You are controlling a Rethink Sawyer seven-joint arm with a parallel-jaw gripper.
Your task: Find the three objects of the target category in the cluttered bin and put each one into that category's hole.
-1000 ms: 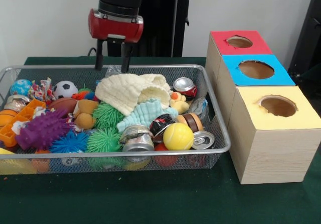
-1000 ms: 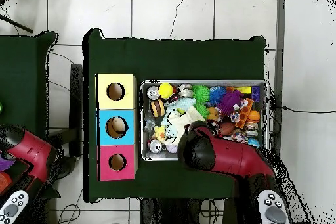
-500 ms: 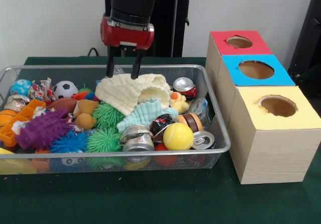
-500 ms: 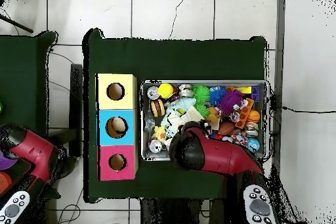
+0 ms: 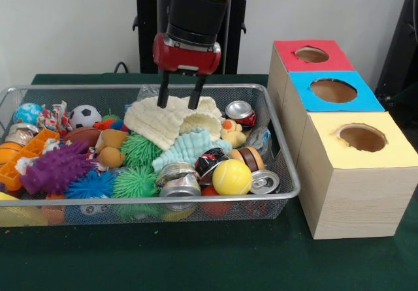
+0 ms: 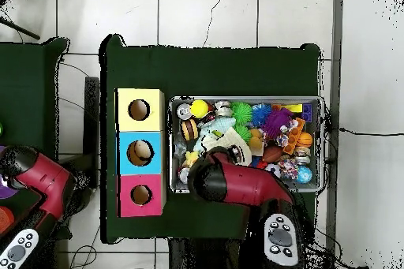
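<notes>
My gripper [image 5: 178, 100] hangs open over the back of the wire bin [image 5: 274, 149], its two black fingers just above a cream knitted cloth [image 5: 171, 118], nothing between them. In the overhead view the red arm [image 6: 237, 187] covers the bin's near side and hides the gripper. Right of the bin stand three boxes with round holes: red [image 5: 312, 54], blue [image 5: 334, 89] and yellow [image 5: 361, 137]. Cans lie in the bin: a red-and-silver one [image 5: 240, 113] at the back right, crushed silver ones [image 5: 179, 179] and another [image 5: 264, 182] at the front.
The bin also holds a yellow tennis ball [image 5: 232, 177], a mint cloth [image 5: 187, 147], green spiky balls [image 5: 136, 181], a purple spiky toy [image 5: 53, 168], a small football [image 5: 85, 115] and an orange tray [image 5: 25, 157]. A second red arm [image 6: 39, 177] shows at the overhead view's left edge.
The gripper has moved rightwards along the back of the bin and slightly down, from the cloth's left end to above its middle. It stays open and empty.
</notes>
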